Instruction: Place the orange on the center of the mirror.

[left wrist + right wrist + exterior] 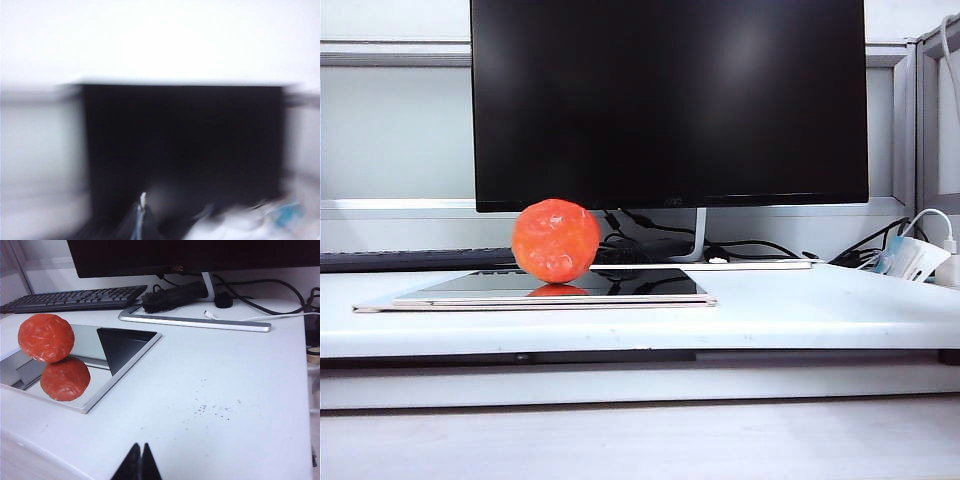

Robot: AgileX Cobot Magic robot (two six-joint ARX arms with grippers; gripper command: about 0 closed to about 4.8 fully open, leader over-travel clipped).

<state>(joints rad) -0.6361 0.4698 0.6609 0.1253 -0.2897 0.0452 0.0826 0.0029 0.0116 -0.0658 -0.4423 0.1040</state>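
Your orange (555, 241), left of centre on the mirror (650, 283), looks glossy, bumpy, roll-prone; grasp its widest middle. Left gripper (141, 210) is clenched, most likely on something thin; right gripper (141, 454) sits clenched, empty.

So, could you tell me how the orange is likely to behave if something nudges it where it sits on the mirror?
The orange is round, resting on the smooth flat mirror, so it would probably roll easily. Its glossy skin may be slippery, though the bumps could aid grip. Both grippers, left and right, are shut, away from it.
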